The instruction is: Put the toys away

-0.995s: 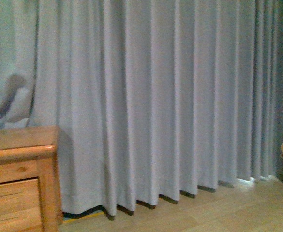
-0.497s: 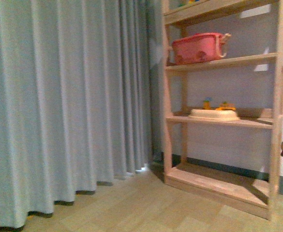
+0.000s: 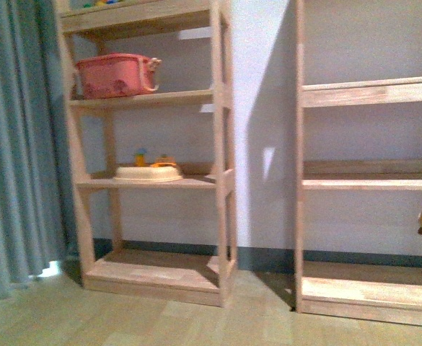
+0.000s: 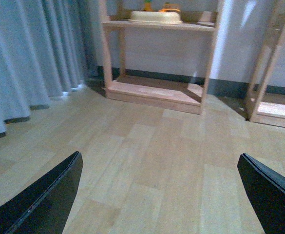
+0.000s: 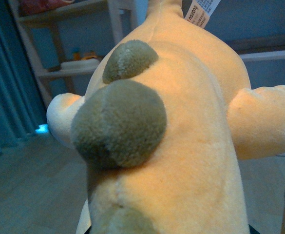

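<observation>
Base swung off curtain (image 3: 16,144). I've got plush toy (image 5: 181,146) clamped in right hand at 3 o'clock; empty shelf unit (image 3: 369,184) at 1 o'clock, right arm nearer. Left hand (image 4: 158,156) open.

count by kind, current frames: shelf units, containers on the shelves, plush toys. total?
Wooden shelf units: 2
Pink basket: 1
Cream tray: 1
Orange-yellow plush toy: 1
Total: 5
</observation>
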